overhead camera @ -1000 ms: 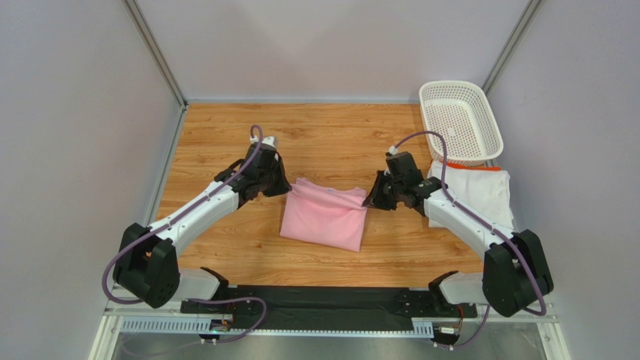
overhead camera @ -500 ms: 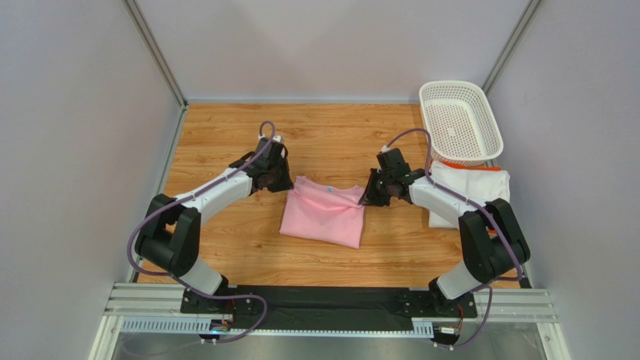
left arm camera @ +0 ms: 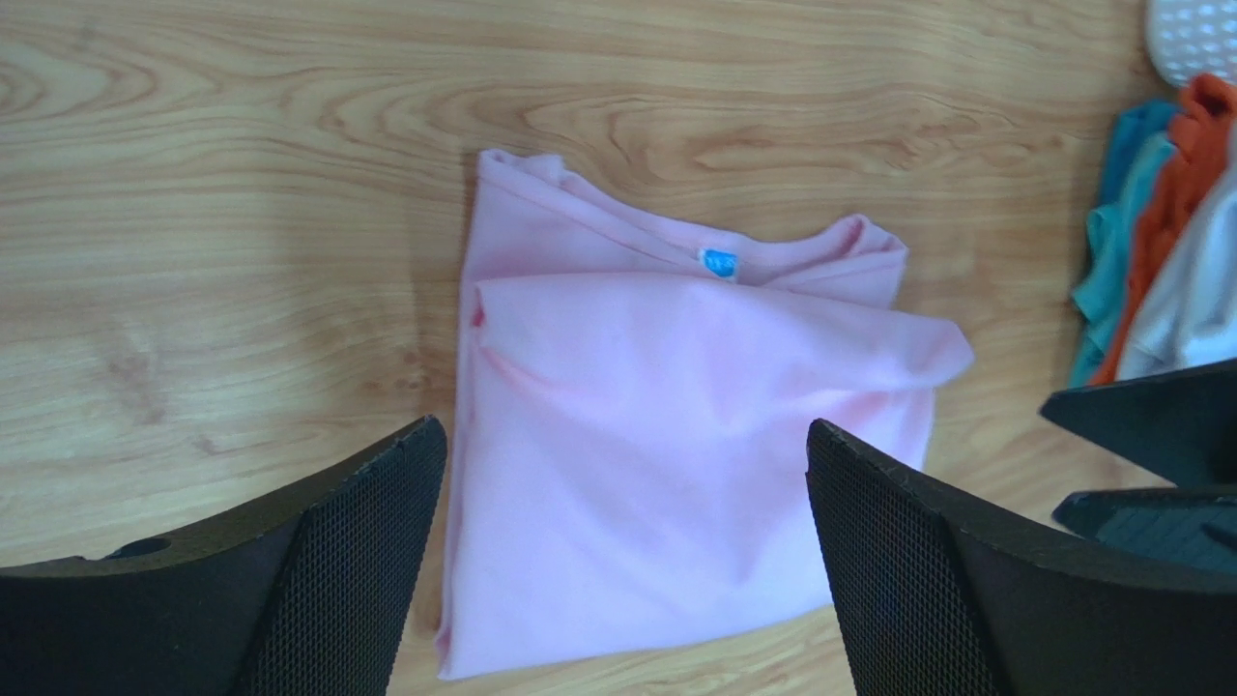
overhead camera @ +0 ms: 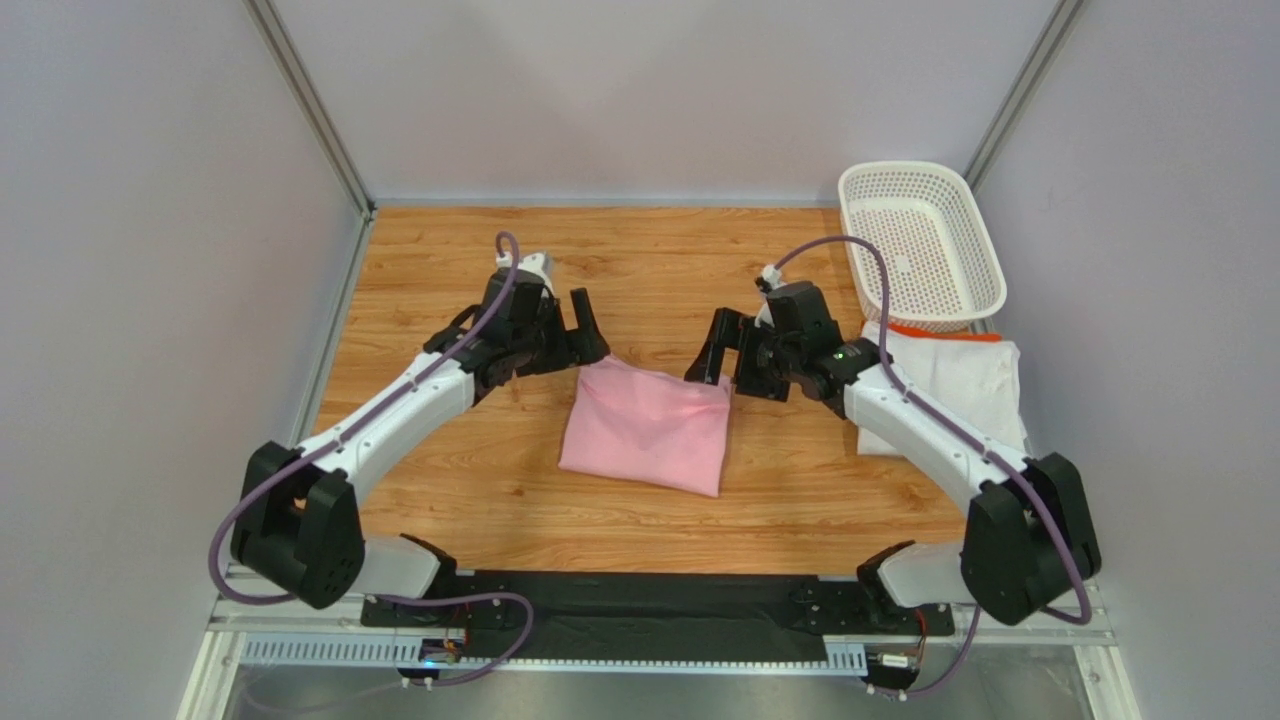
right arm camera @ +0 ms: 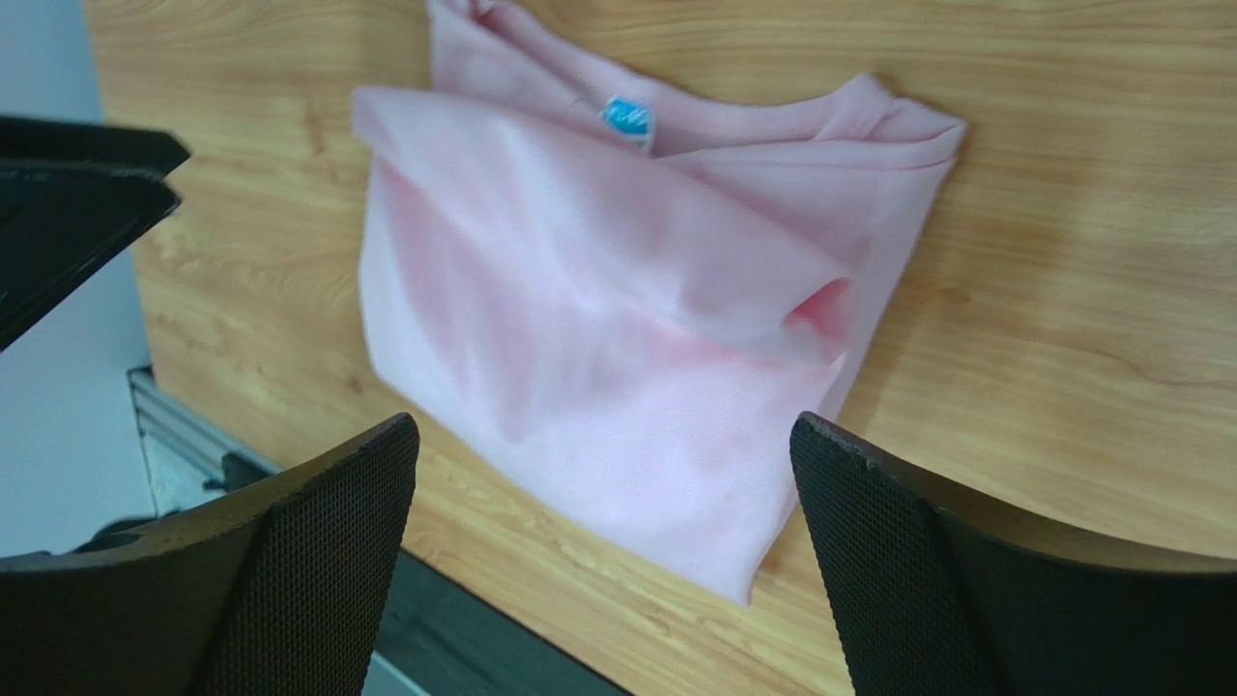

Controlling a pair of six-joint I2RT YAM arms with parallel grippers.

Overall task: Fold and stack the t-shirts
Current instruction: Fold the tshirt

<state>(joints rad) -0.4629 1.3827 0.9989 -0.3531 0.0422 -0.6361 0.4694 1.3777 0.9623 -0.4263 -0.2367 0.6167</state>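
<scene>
Top view: pink t-shirt (overhead camera: 646, 428) lies folded flat on the counter (overhead camera: 661, 278). Left gripper (overhead camera: 580, 330) hovers just beside its far left corner, jaws wide apart, holding nothing. Right gripper (overhead camera: 718, 354) is just beside its far right corner, also wide and empty. Stack of folded t-shirts, white on top (overhead camera: 962, 383), lies right of the pink t-shirt, apart from it. White basket (overhead camera: 917, 248) sits beyond and right of it.

Left wrist view: pink t-shirt (left arm camera: 683, 464) shows between the spread fingers (left arm camera: 363, 551), blue neck label (left arm camera: 717, 263) at its far edge, top layer rumpled.

Right wrist view: pink t-shirt (right arm camera: 625, 334) lies between the spread fingers (right arm camera: 929, 551), nothing gripped, its top layer lifted and puffy.
</scene>
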